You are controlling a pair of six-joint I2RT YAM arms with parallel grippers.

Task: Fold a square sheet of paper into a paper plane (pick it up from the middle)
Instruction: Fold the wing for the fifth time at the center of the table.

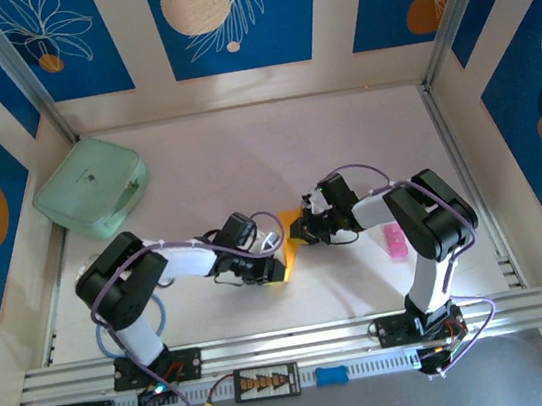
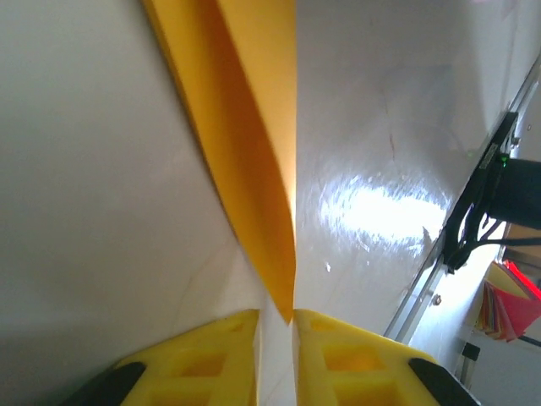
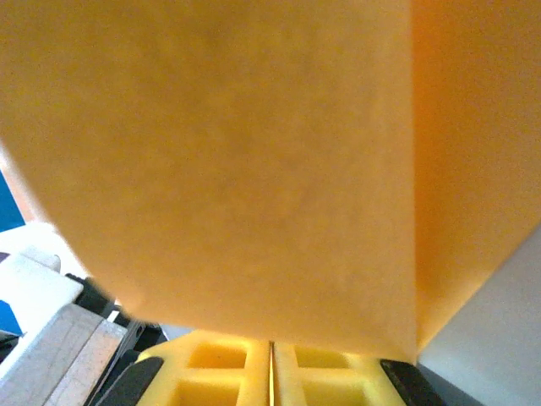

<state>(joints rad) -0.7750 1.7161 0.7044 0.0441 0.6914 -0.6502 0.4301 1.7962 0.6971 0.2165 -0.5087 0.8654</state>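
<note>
Paper (image 2: 254, 127) mid-fold, pinched tight by right gripper (image 3: 271, 351); left gripper (image 2: 276, 330) barely parted at its tip. Next: likely careful regrip.

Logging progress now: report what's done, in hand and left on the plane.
Done: paper already creased to a point. In hand: right gripper shut on it; left gripper slightly open at its pointed end. Left: likely more folds; the shape looks unfinished.

Far table (image 1: 244, 156) open — mint case (image 1: 92, 186) far-left, pink object (image 1: 395, 240) right.
</note>
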